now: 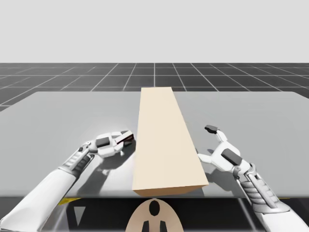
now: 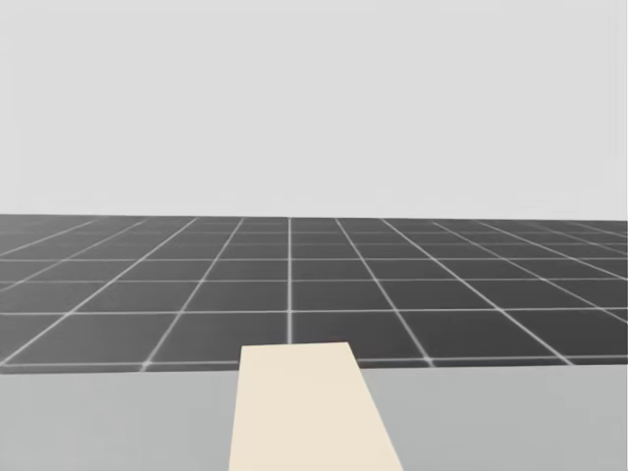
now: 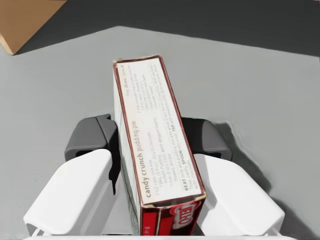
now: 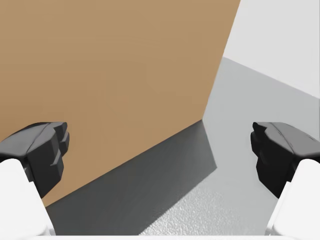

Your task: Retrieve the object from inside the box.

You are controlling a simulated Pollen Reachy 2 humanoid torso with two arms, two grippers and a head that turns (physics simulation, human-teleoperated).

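The long tan box (image 1: 164,140) has its near end at the near edge of the grey table (image 1: 58,116), about midway along that edge. Its top is one flat, plain face. My two arms come in over the same edge, one on each side of it, so the tan box stands between my grippers.

To its right, my right gripper (image 1: 206,143) hovers near the table's near edge, just beside the box's right long side. Its fingers are spread wide with nothing between them. In the right wrist view the right gripper (image 4: 161,150) faces the tan box (image 4: 110,75), whose wall rises ahead of one finger, with the box's dark shadow and bare table (image 4: 240,100) ahead of the other.

To the left, my left gripper (image 1: 123,139) sits low over the table, just beside the box's left long side and pointing toward it. It is clamped on a small red-and-white carton (image 1: 126,137). In the left wrist view the carton (image 3: 145,100) stands on edge between the fingers (image 3: 95,135) of the left gripper (image 3: 150,137), which press it from both sides. It juts out ahead of them over the table (image 3: 250,100). A corner of the tan box (image 3: 25,20) shows ahead and off to one side. The carton lies outside the tan box; I cannot tell whether it touches the table.

Further on, the tan box (image 2: 304,412) runs straight toward the far edge of the table (image 2: 510,422). Beyond that edge lies a dark gridded floor (image 2: 294,275).
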